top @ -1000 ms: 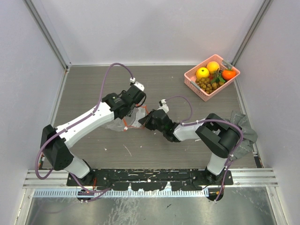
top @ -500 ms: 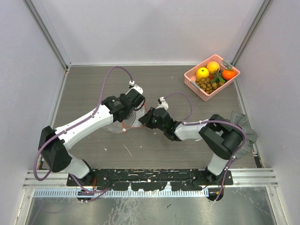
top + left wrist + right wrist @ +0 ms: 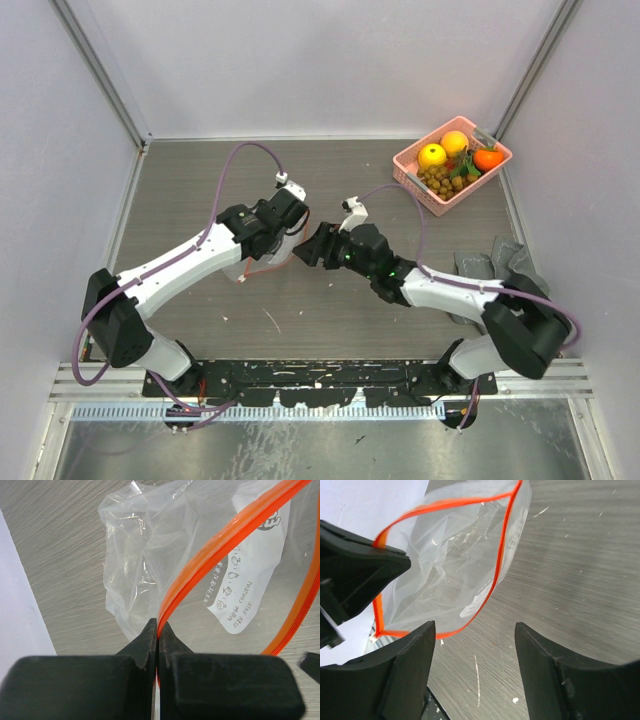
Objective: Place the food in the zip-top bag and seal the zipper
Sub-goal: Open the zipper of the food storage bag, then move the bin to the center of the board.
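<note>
The clear zip-top bag [image 3: 142, 555] hangs above the table with its mouth open, also shown in the right wrist view [image 3: 452, 565]. My left gripper [image 3: 159, 626] is shut on the red-orange zipper [image 3: 225, 535] at one edge of the mouth. It sits mid-table in the top view [image 3: 298, 232]. My right gripper [image 3: 475, 632] is open and empty just below the bag's lower zipper edge [image 3: 455, 630]; it faces the left gripper in the top view [image 3: 313, 248]. The yellow fruit [image 3: 432, 155], two orange fruits [image 3: 455, 142] [image 3: 487, 158] and the green grapes [image 3: 440, 181] lie in the basket.
The pink lattice basket [image 3: 408, 172] stands at the back right corner. A grey cloth [image 3: 492, 266] lies by the right wall next to my right arm. White walls close in the table on three sides. A white label [image 3: 245, 597] shows on the bag.
</note>
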`<action>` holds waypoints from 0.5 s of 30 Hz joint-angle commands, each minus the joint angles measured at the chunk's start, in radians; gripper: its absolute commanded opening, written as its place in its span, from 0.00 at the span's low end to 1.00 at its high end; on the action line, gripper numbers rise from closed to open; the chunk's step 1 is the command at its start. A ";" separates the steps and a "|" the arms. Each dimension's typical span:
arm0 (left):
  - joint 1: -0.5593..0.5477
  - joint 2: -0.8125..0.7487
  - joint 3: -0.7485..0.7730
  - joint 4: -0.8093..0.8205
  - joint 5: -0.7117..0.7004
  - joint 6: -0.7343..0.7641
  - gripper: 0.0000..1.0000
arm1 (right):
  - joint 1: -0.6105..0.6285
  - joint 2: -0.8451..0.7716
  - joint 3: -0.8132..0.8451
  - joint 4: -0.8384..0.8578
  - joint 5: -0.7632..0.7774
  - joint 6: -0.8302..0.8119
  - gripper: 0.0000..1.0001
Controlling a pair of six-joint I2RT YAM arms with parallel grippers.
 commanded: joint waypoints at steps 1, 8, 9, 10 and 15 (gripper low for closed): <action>0.018 -0.034 0.012 0.016 -0.015 0.003 0.00 | -0.055 -0.143 0.033 -0.174 0.008 -0.182 0.75; 0.029 -0.034 0.013 0.010 -0.003 0.002 0.00 | -0.261 -0.213 0.118 -0.385 0.016 -0.331 0.84; 0.030 -0.034 0.014 0.009 -0.002 0.004 0.00 | -0.293 -0.202 0.139 -0.402 0.025 -0.355 0.86; 0.030 -0.034 0.014 0.007 0.002 0.004 0.00 | -0.338 -0.181 0.162 -0.416 0.031 -0.385 0.87; 0.030 -0.035 0.016 0.001 0.012 0.006 0.00 | -0.492 -0.055 0.293 -0.444 0.086 -0.486 0.92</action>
